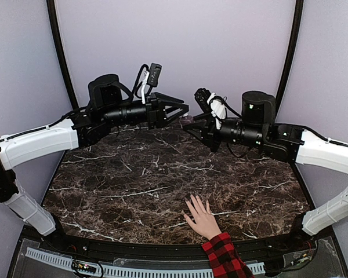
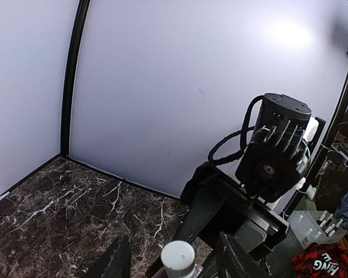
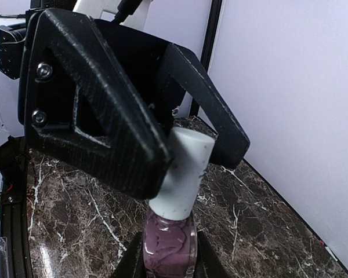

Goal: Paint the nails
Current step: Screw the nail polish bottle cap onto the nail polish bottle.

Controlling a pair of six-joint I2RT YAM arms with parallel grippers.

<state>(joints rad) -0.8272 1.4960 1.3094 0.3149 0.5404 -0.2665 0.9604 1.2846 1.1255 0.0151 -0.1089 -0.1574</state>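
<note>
Top view: a light-skinned human hand [image 1: 200, 219] lies open and flat, palm down and fingers spread, on the dark brown white-veined marble table [image 1: 116, 185]. It is at the near edge, right of centre, with a red-and-black plaid sleeve [image 1: 223, 256] on the wrist. The tiny pale nails [image 1: 192, 201] sit at the fingertips, too small to tell if any carry polish. The fingers point away from the arm bases, leaning slightly left. The hand's long axis runs from the sleeve toward the far left. The black left gripper [image 1: 184, 110] and black right gripper [image 1: 194, 123] meet in the air over the far middle, well apart from the hand.

Left wrist: a white cylindrical cap [image 2: 178, 256] shows end-on between the left fingers. Cannot tell if they pinch it.

Right wrist: the right gripper is clamped on a small glass bottle of mauve polish [image 3: 169, 246]. The left jaws straddle its cap.

Judgement: early stage. The cap is on, so uncapping and all painting look left to do.
</note>
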